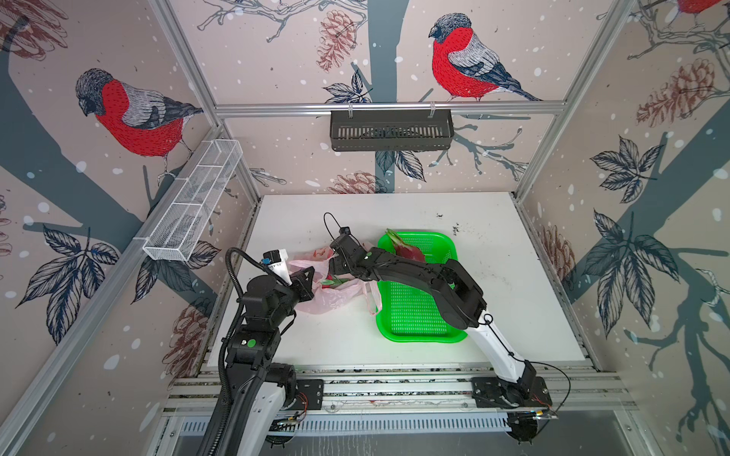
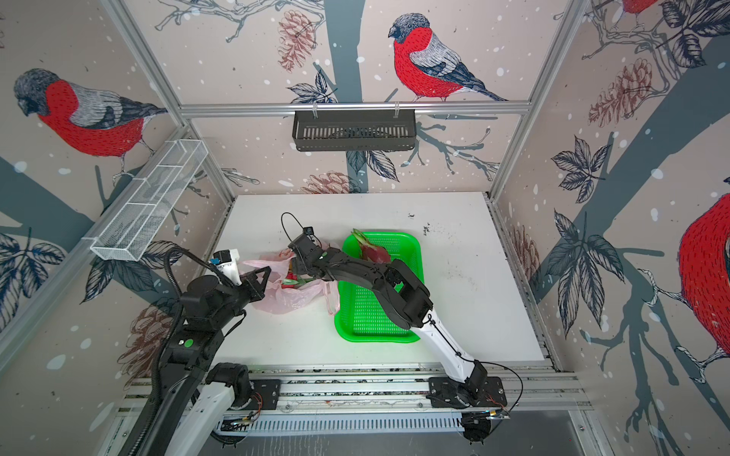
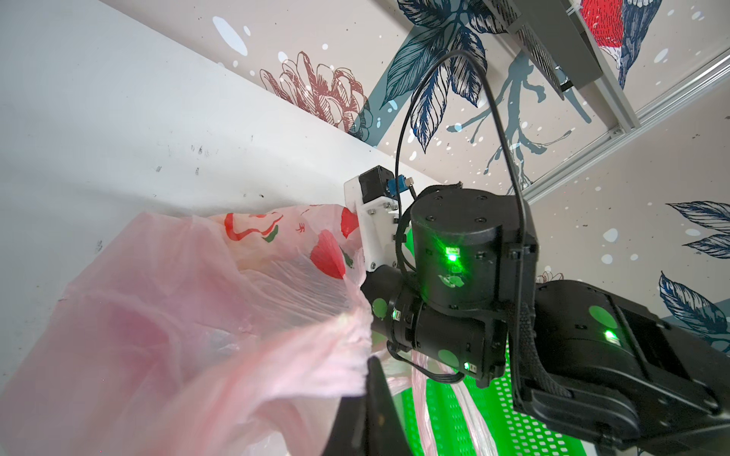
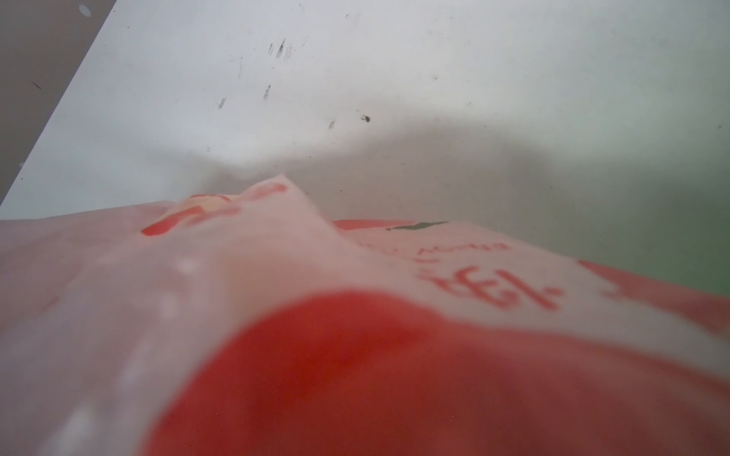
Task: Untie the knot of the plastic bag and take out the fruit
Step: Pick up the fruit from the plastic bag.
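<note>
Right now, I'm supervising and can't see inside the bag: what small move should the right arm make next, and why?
Probably ease the right gripper onto the red-and-green fruit showing in the mouth of the plastic bag and close on it. The left gripper pinches the bag's rim, holding it open, and one dragon fruit already lies in the green tray.

Scuffed white table (image 1: 316, 343): pink plastic bag (image 1: 332, 302) lying just beside green tray (image 1: 418, 337).

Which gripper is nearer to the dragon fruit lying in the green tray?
Right. The right gripper reaches into the plastic bag beside the green tray holding the dragon fruit; the left gripper pinches the bag's farther edge.
</note>
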